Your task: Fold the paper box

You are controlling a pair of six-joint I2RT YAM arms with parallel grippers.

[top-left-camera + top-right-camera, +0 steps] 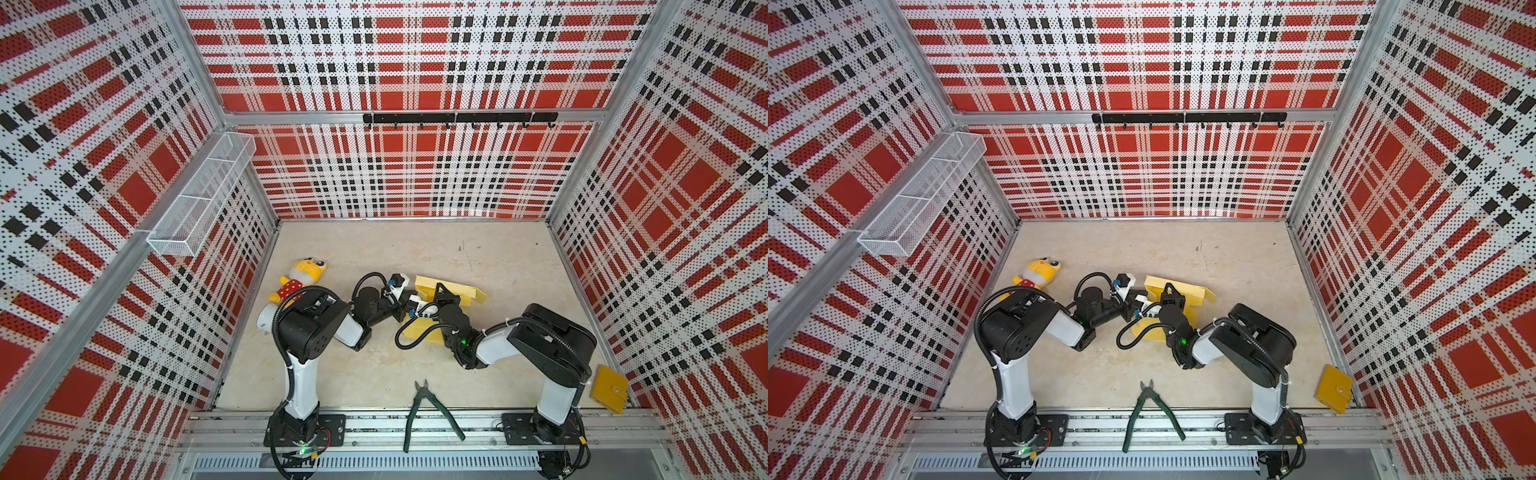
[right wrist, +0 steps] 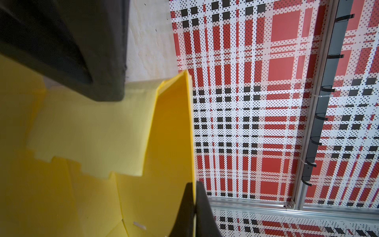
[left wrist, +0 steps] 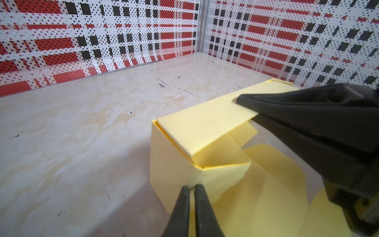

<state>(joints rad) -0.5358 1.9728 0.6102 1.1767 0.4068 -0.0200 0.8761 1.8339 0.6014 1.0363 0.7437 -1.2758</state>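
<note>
Mid-table between the two arms in both top views: the paper box (image 1: 457, 291), part raised, part flat, much of it hidden under the wrists. Only in the left wrist view: one folded-over wall and a raised end panel, loose flaps lying inside, and the left gripper (image 3: 191, 187) at the low corner, fingers nearly together with a thin slit between; cannot tell whether any card is nipped. Only in the right wrist view: the right gripper (image 2: 194, 185) clenched on the top edge of an upright, bowed wall of the box. Only from above: a plush toy (image 1: 297, 278) by the left wall, green-handled cutters (image 1: 422, 391) lying across the table's near edge onto the rail, a mustard wallet (image 1: 610, 388) in the near right corner against the wall. Bare table (image 1: 478, 245) behind the box up to the far wall, and more to its right.
</note>
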